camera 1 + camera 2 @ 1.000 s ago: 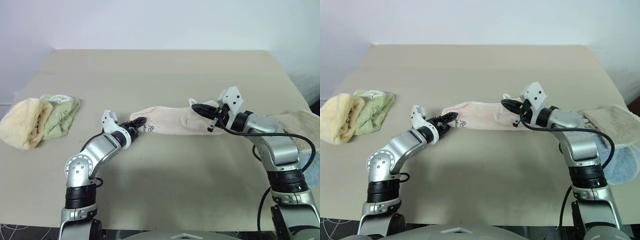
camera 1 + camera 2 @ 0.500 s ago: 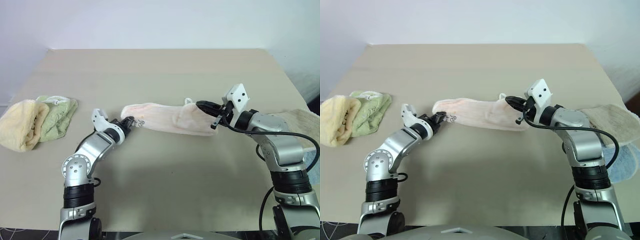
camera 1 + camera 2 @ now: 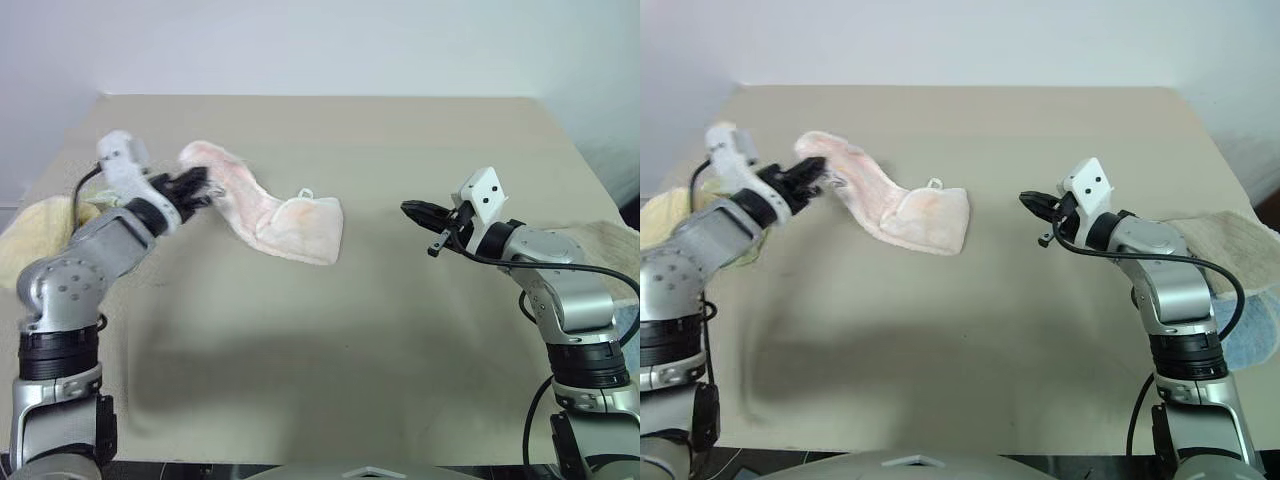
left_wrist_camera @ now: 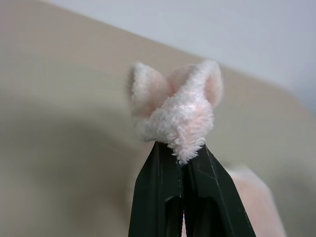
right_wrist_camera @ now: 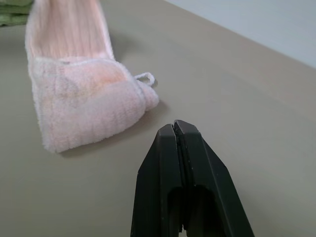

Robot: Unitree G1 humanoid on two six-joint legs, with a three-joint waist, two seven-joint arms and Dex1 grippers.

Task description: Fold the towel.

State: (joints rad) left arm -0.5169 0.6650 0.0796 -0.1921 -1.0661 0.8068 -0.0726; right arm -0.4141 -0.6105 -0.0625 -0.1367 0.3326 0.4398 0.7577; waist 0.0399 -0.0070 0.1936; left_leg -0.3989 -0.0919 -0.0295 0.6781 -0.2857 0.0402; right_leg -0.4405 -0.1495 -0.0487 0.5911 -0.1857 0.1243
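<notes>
The towel [image 3: 290, 225] is pale pink terry with a small loop [image 3: 305, 192]. My left gripper [image 3: 200, 188] is shut on one corner of it and holds that end raised at the left of the table. In the left wrist view the pinched tuft of towel [image 4: 175, 106] sticks out above the closed fingertips [image 4: 170, 168]. The towel's other end lies folded over on the table [image 3: 320, 330]. My right gripper [image 3: 408, 209] hovers to the right of the towel, apart from it. It is shut on nothing, and its fingers [image 5: 163, 163] meet in the right wrist view.
A yellow towel [image 3: 658, 215] lies at the table's left edge behind my left arm. A beige towel [image 3: 1230, 235] and a blue cloth [image 3: 1255, 340] lie at the right edge. The tan tabletop stretches wide in front and behind.
My left gripper closed on the towel's left corner and lifted it up and to the left. The towel's right end came away from my right gripper, which stayed in place.
</notes>
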